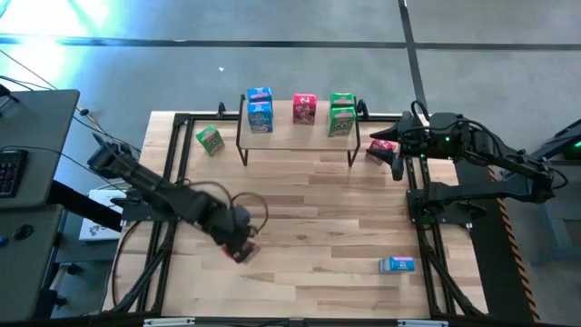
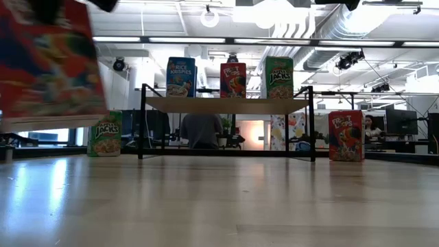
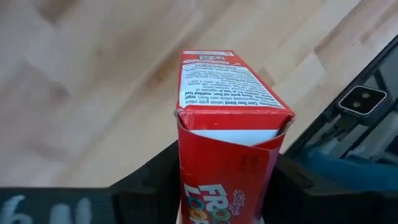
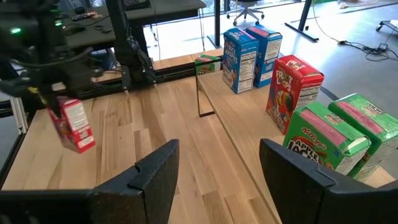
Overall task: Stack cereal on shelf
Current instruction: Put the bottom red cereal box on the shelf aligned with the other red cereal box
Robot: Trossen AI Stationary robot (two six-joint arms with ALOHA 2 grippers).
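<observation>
**Left claw carries a red box; shelf about half filled**

Left gripper is clamped on a pink-red cardboard cereal box, lifted above the table's near side. Right gripper hangs open beside the light-wood shelf. About five boxes stand there; green, red and blue boxes remain off it.

Arms: two, dark, jointed; left arm trails looped black cable; right arm shows green indicator light.
</observation>
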